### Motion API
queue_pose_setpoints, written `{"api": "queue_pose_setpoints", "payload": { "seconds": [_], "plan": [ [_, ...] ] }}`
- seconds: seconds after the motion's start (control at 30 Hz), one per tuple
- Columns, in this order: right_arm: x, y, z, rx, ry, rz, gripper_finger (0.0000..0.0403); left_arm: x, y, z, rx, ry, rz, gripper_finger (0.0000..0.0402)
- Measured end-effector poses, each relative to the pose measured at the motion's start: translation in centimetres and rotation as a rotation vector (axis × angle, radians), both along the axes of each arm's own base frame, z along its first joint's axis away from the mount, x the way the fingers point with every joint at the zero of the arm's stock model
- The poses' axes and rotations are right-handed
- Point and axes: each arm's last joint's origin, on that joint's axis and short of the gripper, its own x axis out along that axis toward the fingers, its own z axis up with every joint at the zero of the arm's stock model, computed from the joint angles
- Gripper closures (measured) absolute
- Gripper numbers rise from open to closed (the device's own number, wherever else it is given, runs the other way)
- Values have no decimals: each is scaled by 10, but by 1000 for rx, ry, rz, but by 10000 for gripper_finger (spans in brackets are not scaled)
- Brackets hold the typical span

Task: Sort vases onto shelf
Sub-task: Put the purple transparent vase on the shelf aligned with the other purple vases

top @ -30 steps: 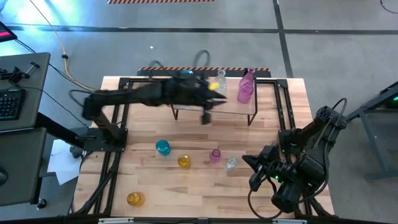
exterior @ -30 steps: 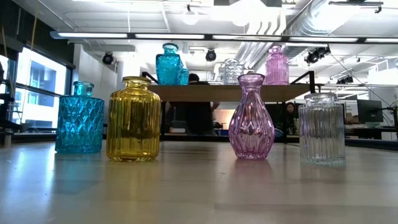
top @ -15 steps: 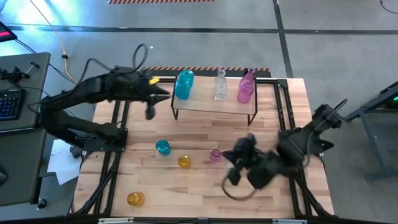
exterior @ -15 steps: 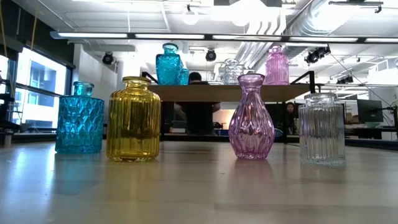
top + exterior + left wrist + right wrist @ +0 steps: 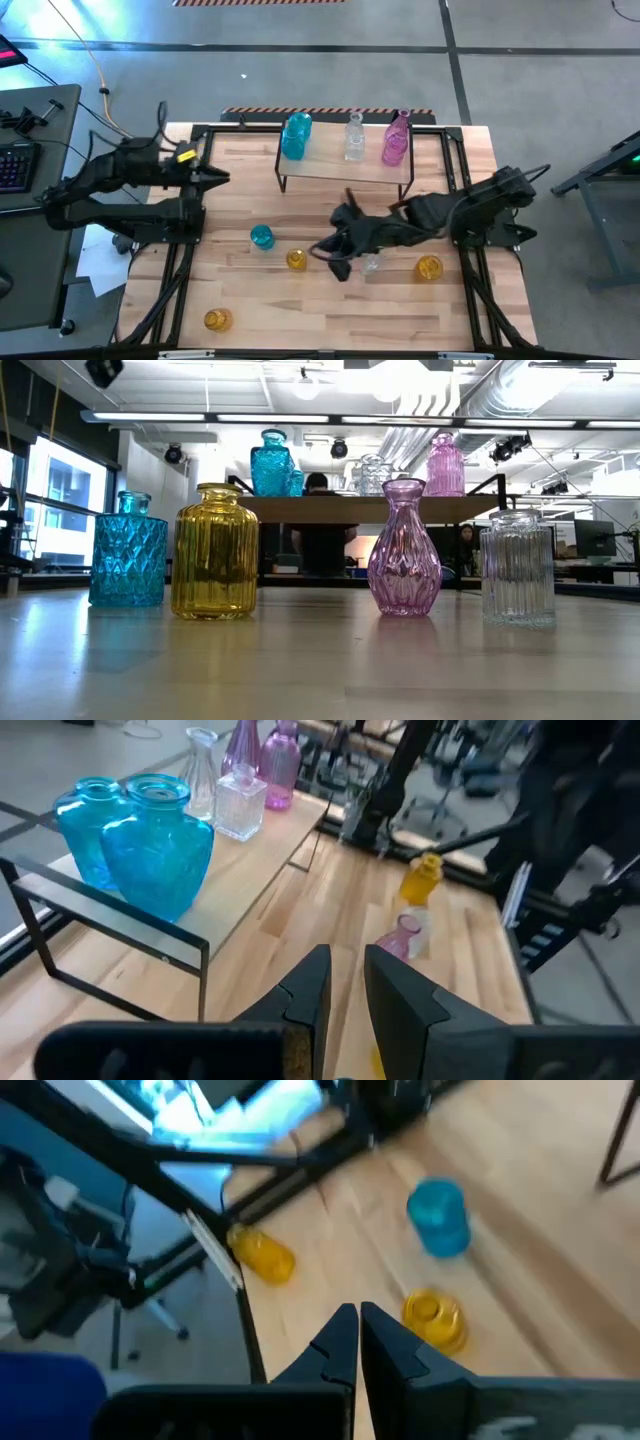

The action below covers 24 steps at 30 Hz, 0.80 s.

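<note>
Right now I see six vases (image 5: 353, 136) standing on the shelf (image 5: 345, 170) at upper centre; my right gripper (image 5: 337, 262), fingers pressed together, hovers mid-surface; left gripper (image 5: 222, 177), fingers slightly parted, holds nothing at left.

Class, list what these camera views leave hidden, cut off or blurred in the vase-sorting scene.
- High view: the pink vase on the table is hidden under the right arm; the right claw is motion-blurred.
- Low view: only a bit of the left arm shows; the clear vase on the shelf is partly hidden behind the pink one.
- Right wrist view: the yellow vase is blurred.
</note>
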Motion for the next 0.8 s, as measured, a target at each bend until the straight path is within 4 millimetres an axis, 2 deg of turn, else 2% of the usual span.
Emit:
{"api": "queue_pose_setpoints", "payload": {
  "seconds": [0.13,0.23,0.3,0.5,0.67,0.8],
  "plan": [
    [27,-1,-21,92,22,44,403,-16,-4,-7,1,-51,-13,344],
    [45,3,-25,125,13,73,403,-24,-6,-11,-11,-76,-30,344],
    [51,6,-26,121,71,87,403,-26,-6,-14,-19,-80,-34,344],
    [44,5,-25,67,381,73,403,-26,-6,-14,-19,-79,-35,344],
    [38,0,-21,74,472,115,397,-25,-6,-15,-19,-76,-35,344],
    [40,-13,-24,107,530,179,368,-25,-6,-15,-18,-76,-35,344]
  ]
}}
